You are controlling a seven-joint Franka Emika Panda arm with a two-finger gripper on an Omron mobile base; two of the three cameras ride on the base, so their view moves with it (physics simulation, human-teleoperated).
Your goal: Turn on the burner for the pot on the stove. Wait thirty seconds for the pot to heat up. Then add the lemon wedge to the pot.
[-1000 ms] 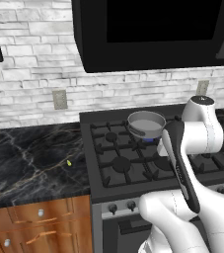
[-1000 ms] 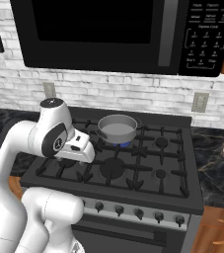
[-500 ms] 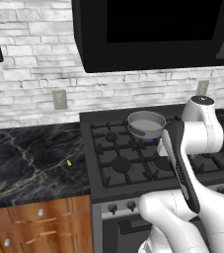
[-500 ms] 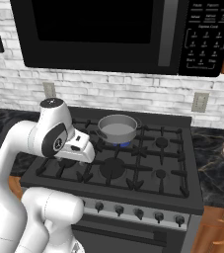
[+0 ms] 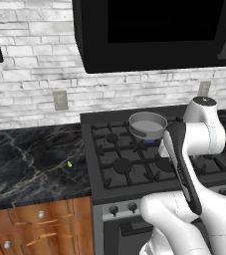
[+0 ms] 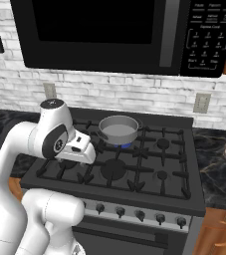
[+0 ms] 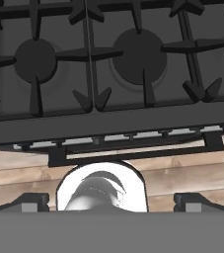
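stove (image 6: 115,172): black gas range, grates on, knob row along front edge
desk (image 5: 25,159): black marble, left of the stove
pot (image 6: 118,129): grey, on back-centre grate, short handle pointing left in the right base view
burner (image 6: 120,145): blue glow under the pot, so it looks lit; judged to be in the heat-up wait
end effector (image 7: 111,198): over the stove front edge, looking down on the front burners; fingers spread to full width, nothing held or touched
lemon wedge (image 5: 69,164): tiny yellow-green piece on the desk, close to the stove's left edge
key relation: wedge lies well off to the arm's left, on the desk; pot sits beyond the hand at the back. Next reach should go left. Wedge long axis too small to tell.
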